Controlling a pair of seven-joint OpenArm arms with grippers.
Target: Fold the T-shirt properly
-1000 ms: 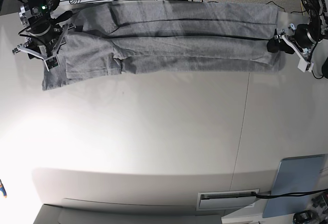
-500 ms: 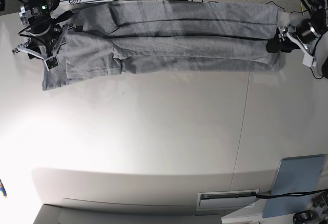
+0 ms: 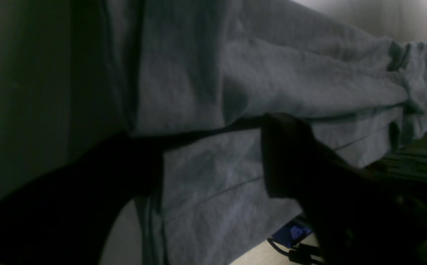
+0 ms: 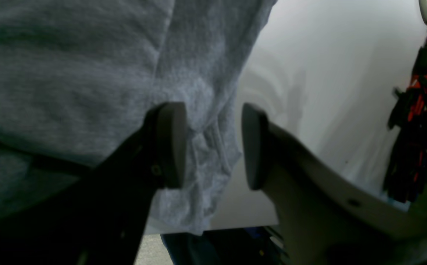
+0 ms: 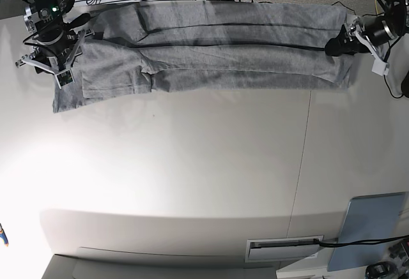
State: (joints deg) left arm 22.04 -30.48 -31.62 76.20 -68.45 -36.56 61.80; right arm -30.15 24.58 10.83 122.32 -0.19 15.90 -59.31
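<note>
Along the far edge of the white table point(image 5: 192, 164), the T-shirt point(image 5: 217, 49) lay as a long grey band, its sides already turned in lengthwise so that layered edges ran along its length. One short sleeve point(image 5: 70, 90) spread flat at the base view's left end. That much of the fold looked done; the band had not yet been doubled end to end, so the crosswise folds appeared to remain.

The right gripper point(image 4: 211, 145) hovered at the sleeve end with its jaws partly apart, a puckered strip of the shirt's edge lying between the fingers point(image 4: 171, 145) without being pinched, so it held nothing. The left gripper point(image 5: 345, 41) sat at the opposite end, over the hem edge. In the left wrist view its dark fingers point(image 3: 287, 158) straddled a fold line of the cloth with a wide gap between them, and I could not tell whether any fabric was actually caught.

A light-blue panel point(image 5: 370, 228) rested at the near corner, well apart from the shirt.
</note>
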